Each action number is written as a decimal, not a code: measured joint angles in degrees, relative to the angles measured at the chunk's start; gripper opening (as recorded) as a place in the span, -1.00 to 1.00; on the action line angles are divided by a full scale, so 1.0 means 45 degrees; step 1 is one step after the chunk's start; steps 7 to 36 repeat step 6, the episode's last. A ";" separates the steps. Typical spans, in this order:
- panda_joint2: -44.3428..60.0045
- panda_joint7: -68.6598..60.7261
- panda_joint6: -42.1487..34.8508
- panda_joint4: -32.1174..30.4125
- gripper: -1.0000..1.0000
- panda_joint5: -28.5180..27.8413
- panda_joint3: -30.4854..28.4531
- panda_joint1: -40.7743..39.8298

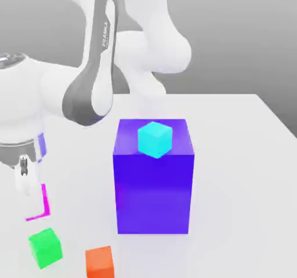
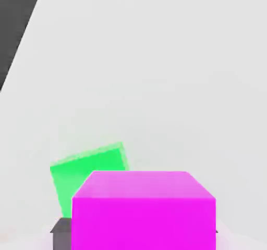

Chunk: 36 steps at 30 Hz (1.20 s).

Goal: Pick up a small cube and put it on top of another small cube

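Note:
The small magenta-pink cube [image 2: 143, 210] sits between my gripper's [image 2: 136, 236] fingers, with a dark pad [image 2: 61, 232] against its side. The gripper is shut on it. In the exterior view the gripper [image 1: 30, 198] hangs low at the exterior view's left, and just a thin magenta edge of the cube [image 1: 43, 198] shows past the white fingers. A green cube [image 1: 45, 247] lies on the table just below it, also seen beyond the held cube in the hand view [image 2: 88, 171]. An orange cube [image 1: 100, 262] rests beside the green one.
A big blue-purple block [image 1: 154, 181] stands mid-table with a small cyan cube [image 1: 155, 139] on top. The white table [image 1: 243, 172] stretches to the exterior view's right. The arm's base and links rise behind the block.

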 joint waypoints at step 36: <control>0.1199 -0.0041 0.1053 0.0145 1.00 0.0057 0.0058 0.0024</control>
